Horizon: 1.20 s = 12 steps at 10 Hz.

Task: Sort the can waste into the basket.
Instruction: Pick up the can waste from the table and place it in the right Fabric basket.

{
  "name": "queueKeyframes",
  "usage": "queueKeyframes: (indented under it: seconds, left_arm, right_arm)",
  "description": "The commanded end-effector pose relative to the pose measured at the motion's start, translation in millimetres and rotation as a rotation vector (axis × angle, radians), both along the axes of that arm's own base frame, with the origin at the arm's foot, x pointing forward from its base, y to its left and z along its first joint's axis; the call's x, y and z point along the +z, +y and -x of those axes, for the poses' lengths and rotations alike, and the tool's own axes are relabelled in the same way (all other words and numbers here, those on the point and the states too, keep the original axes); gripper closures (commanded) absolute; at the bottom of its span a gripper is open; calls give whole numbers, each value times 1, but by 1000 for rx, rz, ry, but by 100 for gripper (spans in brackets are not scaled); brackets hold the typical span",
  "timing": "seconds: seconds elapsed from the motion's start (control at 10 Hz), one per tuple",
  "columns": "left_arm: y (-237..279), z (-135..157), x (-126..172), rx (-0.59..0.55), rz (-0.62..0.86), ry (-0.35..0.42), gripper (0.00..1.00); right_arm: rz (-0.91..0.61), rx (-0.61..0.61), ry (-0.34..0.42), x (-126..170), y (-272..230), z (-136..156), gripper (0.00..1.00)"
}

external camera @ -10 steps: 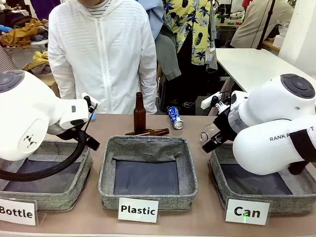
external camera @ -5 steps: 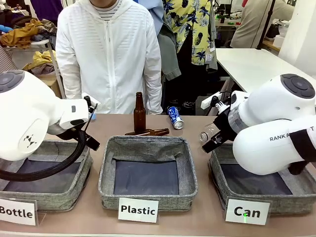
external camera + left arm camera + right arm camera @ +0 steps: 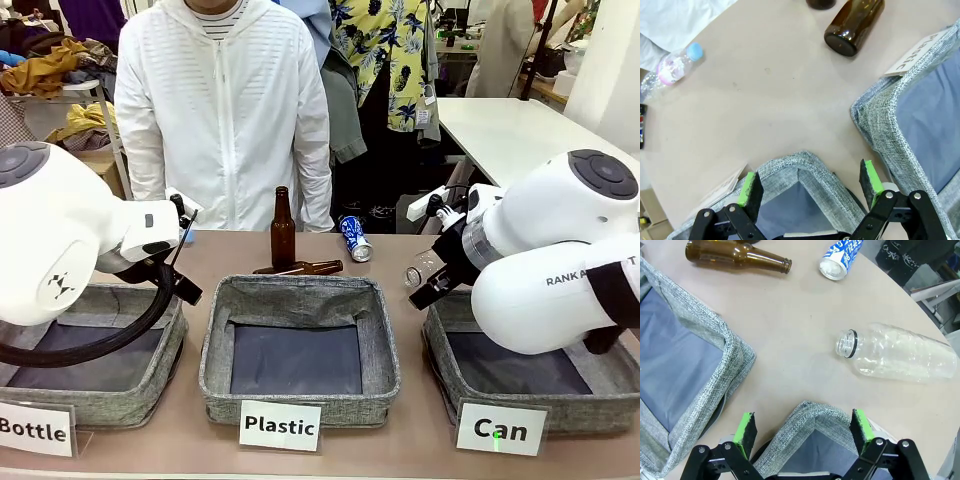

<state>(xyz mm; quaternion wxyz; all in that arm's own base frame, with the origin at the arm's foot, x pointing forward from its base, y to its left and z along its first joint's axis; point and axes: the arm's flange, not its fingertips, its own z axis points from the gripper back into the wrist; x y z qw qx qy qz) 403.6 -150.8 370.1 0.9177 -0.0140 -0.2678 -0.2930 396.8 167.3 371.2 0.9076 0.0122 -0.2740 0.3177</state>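
Note:
The blue can (image 3: 354, 238) with white lettering lies on its side at the far middle of the table, also seen as the blue can (image 3: 841, 257) in the right wrist view. A dark can (image 3: 641, 126) shows partly at the left wrist view's edge. The grey basket (image 3: 592, 412) behind the "Can" card (image 3: 500, 429) stands at the front right. My right gripper (image 3: 803, 430) hangs open and holds nothing, over the far left corner of that basket (image 3: 810, 413). Over a corner of the "Bottle" basket (image 3: 805, 162), my left gripper (image 3: 810, 182) is open with nothing in it.
A brown bottle (image 3: 283, 228) stands upright and another brown bottle (image 3: 300, 267) lies behind the "Plastic" basket (image 3: 300, 405). One clear plastic bottle (image 3: 895, 357) lies near the Can basket, and a blue-capped plastic bottle (image 3: 672, 67) lies at the far left. A person (image 3: 225, 110) stands across the table.
The person at the far side has shifted slightly to the right. Both arms and the things on the table have not moved.

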Motion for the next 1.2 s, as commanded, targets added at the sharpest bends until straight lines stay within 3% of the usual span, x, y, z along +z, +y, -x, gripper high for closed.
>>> queueKeyframes:
  seconds: [0.0,0.1,0.4,0.7,0.9,1.0,1.1]
  left_arm:
    - [0,0,0,0,0,0,0]
    - [0,0,0,0,0,0,0]
    - [-9,25,67,-102,65,-90,0]
    - [16,79,136,-69,192,-7,0]
    - [66,104,165,-171,307,-3,0]
    - [104,109,171,-159,388,5,0]
    - [140,114,171,-203,495,18,0]
  right_arm:
    - [-1,0,0,0,0,0,0]
    - [0,0,0,0,0,0,0]
    - [-67,21,16,56,6,24,0]
    - [-199,-201,162,123,-6,70,0]
    - [-366,-147,266,154,-54,94,0]
    - [-457,-135,314,161,-97,101,0]
    - [-541,-186,331,161,-138,103,0]
